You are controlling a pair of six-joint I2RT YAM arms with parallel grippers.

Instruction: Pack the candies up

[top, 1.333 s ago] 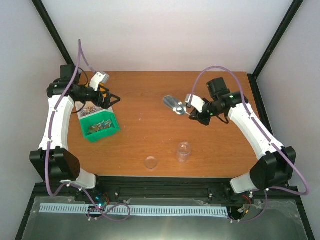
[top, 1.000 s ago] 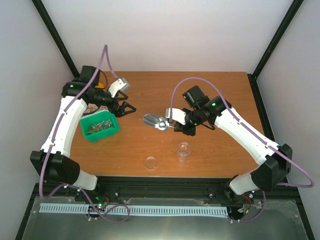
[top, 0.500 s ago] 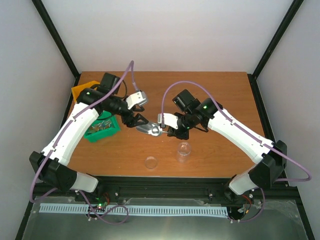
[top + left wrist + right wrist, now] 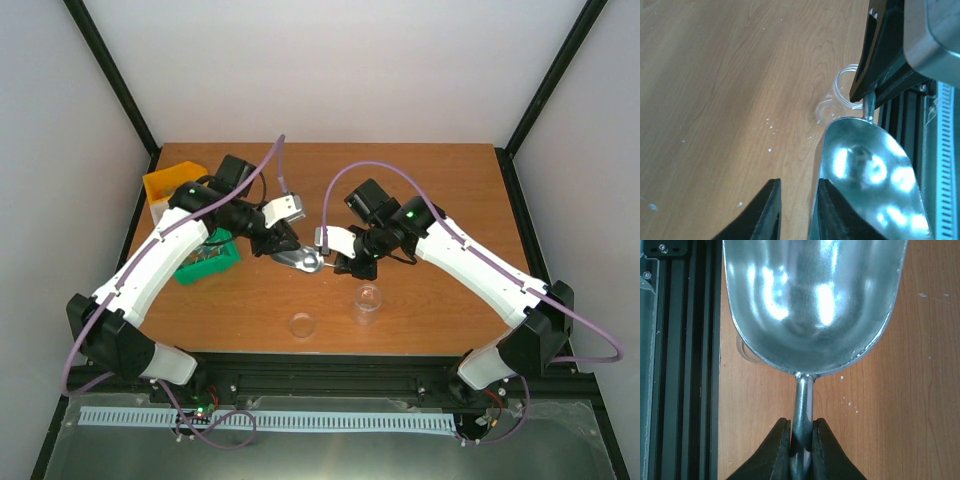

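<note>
My right gripper (image 4: 338,262) (image 4: 801,421) is shut on the thin handle of the silver metal scoop (image 4: 298,259) (image 4: 815,305), held high over the middle of the table. The scoop's bowl is empty. My left gripper (image 4: 285,250) (image 4: 798,181) meets the bowl (image 4: 870,180) from the left. One of its fingers (image 4: 832,210) lies against the bowl's rim. The other finger (image 4: 767,210) stands apart, with bare wood showing in the narrow gap. The candies (image 4: 207,256) lie in the green bin (image 4: 190,270), half hidden under my left arm.
An orange bin (image 4: 165,183) stands at the back left behind the green one. A small clear jar (image 4: 368,303) (image 4: 842,95) stands upright near the front edge, right of the scoop. Its clear lid (image 4: 302,324) lies flat to its left. The black rail runs along the table's near edge.
My left arm swung right from the bins to the scoop and its jaws narrowed. The right arm brought the scoop left to the table's middle, then held still.
</note>
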